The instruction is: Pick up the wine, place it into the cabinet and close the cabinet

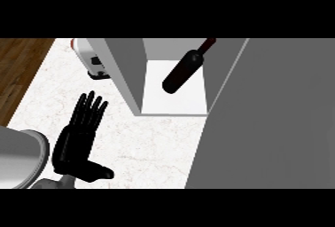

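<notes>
Here the left robot hand rests open over the desk, fingers straight, holding nothing. One wine bottle stands inside the one cabinet, whose door is open. One white appliance stands beside the cabinet.

There were no words, numbers or signs to read anywhere. The wine bottle had no label showing, and the cabinet was plain.

wine bottle: dark, tilted, inside cabinet, seemingly on its white floor | cabinet: grey, door open
</notes>
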{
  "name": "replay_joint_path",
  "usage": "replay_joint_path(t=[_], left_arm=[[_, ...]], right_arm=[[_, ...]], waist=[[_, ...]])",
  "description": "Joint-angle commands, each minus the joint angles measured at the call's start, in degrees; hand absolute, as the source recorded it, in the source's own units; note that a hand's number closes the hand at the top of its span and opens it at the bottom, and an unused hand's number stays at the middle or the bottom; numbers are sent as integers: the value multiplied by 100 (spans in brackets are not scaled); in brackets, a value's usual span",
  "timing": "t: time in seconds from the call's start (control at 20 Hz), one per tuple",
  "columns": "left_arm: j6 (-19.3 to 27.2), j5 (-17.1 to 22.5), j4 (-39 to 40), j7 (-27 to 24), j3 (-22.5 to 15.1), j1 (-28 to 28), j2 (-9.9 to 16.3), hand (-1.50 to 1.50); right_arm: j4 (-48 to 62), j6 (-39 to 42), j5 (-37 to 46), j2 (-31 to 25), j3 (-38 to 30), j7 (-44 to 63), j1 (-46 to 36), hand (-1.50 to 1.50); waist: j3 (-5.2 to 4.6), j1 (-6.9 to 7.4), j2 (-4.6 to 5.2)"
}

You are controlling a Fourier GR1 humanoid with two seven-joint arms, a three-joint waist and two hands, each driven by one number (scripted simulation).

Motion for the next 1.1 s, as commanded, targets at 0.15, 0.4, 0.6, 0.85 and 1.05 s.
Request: replay_joint_path(t=[0.15, 0.4, 0.6, 0.85, 1.05], left_arm=[[-342, 477, -188, 265, 796, 52, 664, -150], [-811, 673, 108, 192, 1079, 136, 886, -150], [-1083, 741, -5, 171, 1274, 332, 1132, -150], [-1407, 874, 325, 259, 1435, 205, 1304, -150], [-1402, 1000, 155, 374, 1436, 214, 1282, -150]], right_arm=[[-1220, 375, -248, -243, 389, 453, 115, 150], [-1050, 231, -39, 320, 760, 831, -466, 150], [-906, 211, 104, 529, 912, 1035, -734, 150], [-815, 251, -15, 762, 964, 1367, -1119, 150], [-686, 308, -199, 995, 937, 1337, -1352, 150]], waist=[[3, -57, 20], [-11, 8, 42], [-12, 52, 32], [-23, 64, 58], [-30, 163, 68]])
